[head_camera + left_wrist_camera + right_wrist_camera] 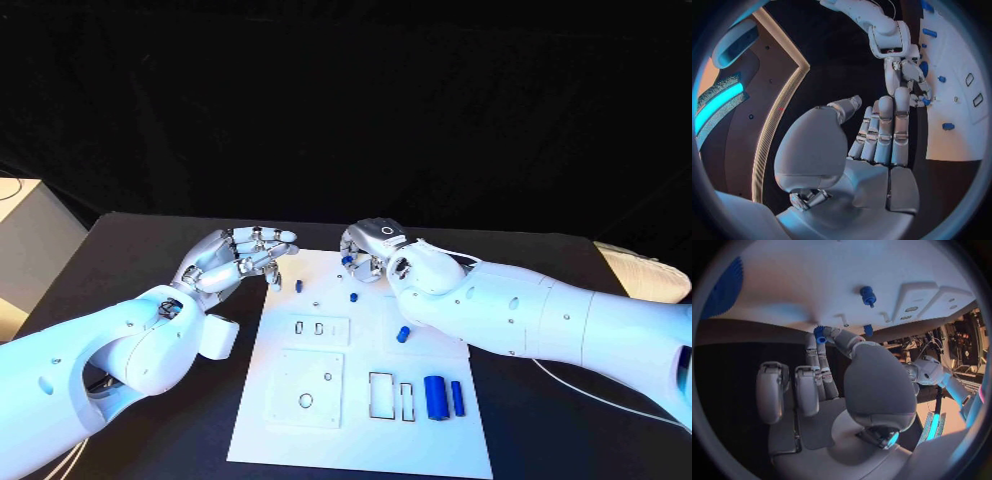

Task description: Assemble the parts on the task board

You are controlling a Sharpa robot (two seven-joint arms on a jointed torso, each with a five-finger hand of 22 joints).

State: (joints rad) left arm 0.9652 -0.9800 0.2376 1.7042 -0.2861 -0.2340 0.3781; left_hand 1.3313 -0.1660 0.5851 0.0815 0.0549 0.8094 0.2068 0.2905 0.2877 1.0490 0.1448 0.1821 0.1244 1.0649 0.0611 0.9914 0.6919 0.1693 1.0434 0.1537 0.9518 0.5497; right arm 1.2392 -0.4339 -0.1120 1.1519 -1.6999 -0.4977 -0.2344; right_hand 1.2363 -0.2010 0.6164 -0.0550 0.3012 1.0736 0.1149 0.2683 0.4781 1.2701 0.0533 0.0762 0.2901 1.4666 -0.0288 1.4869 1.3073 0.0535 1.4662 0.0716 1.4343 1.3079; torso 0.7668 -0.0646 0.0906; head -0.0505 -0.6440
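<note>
**Small gear pinched at the board's far edge**

Left robot hand (238,257) hovering just off the far left corner of the flat white plastic task board (289,420), fingers apart, holding nothing. Right robot hand (378,256) over the board's far edge, thumb and a fingertip clamped on a small blue plastic gear (820,334). Probably light, stiff and slick; best pinched across its short body. Long axis hard to tell from these views. Near the board's near right corner, two blue cylinders (437,397) lying flat, long axes running near to far.
</note>
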